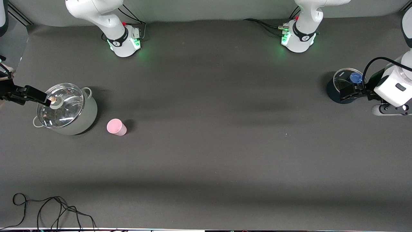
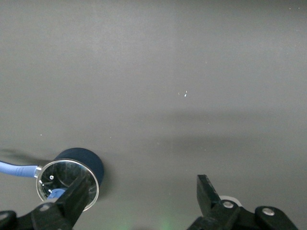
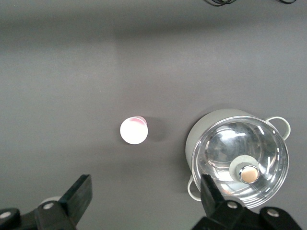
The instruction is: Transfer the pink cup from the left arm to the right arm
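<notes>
The pink cup (image 1: 116,127) stands on the dark table toward the right arm's end, beside a grey pot and a little nearer to the front camera. It also shows in the right wrist view (image 3: 133,130), free of any gripper. My right gripper (image 1: 36,98) hangs open and empty over the grey pot's lid, with the cup ahead of its jaws (image 3: 146,194). My left gripper (image 1: 349,91) is open and empty over a dark blue pot at the left arm's end of the table (image 2: 144,191), a long way from the cup.
The grey pot (image 1: 82,120) has a glass lid with a knob and two side handles (image 3: 201,129). The dark blue pot (image 1: 333,95) has a glass lid and a blue handle (image 2: 81,160). A black cable (image 1: 48,209) lies at the table's front edge.
</notes>
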Tool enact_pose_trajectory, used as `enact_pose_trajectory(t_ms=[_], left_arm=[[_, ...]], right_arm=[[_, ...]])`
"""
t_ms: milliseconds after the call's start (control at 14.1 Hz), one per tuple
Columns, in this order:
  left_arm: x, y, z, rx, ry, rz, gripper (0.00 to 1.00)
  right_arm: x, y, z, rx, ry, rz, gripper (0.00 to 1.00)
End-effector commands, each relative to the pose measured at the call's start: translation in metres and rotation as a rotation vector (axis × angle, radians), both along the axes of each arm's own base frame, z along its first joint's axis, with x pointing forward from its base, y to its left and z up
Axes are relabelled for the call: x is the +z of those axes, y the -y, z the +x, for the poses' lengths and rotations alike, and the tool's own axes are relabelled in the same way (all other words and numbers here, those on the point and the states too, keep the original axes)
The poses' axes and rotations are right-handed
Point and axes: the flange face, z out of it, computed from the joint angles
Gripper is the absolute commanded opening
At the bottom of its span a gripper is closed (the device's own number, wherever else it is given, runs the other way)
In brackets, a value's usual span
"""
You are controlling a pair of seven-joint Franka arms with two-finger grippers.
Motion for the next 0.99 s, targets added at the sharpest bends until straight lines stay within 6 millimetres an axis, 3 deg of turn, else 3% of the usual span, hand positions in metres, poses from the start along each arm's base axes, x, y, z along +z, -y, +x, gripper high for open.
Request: enact_pose_trajectory(t_ms=[0, 497, 709, 922], left_arm=[[0.004, -0.001, -0.007, -0.024, 0.015, -0.009, 1.0], [0.006, -0.003, -0.006, -0.032, 0.024, 0.028, 1.0], [0.005, -0.004, -0.004, -0.035, 0.027, 0.04, 1.0], [0.006, -0.003, -0.002, -0.033, 0.024, 0.033, 1.0]], right_arm=[[0.006, 0.003, 0.0, 0.022, -0.002, -0.017, 1.0], [0.01, 0.014, -0.004, 0.008, 0.005, -0.005, 1.0], [0.016, 0.002, -0.008, 0.023, 0.016, -0.002, 1.0], [0.008, 0.0, -0.016, 0.023, 0.035, -0.003, 1.0]])
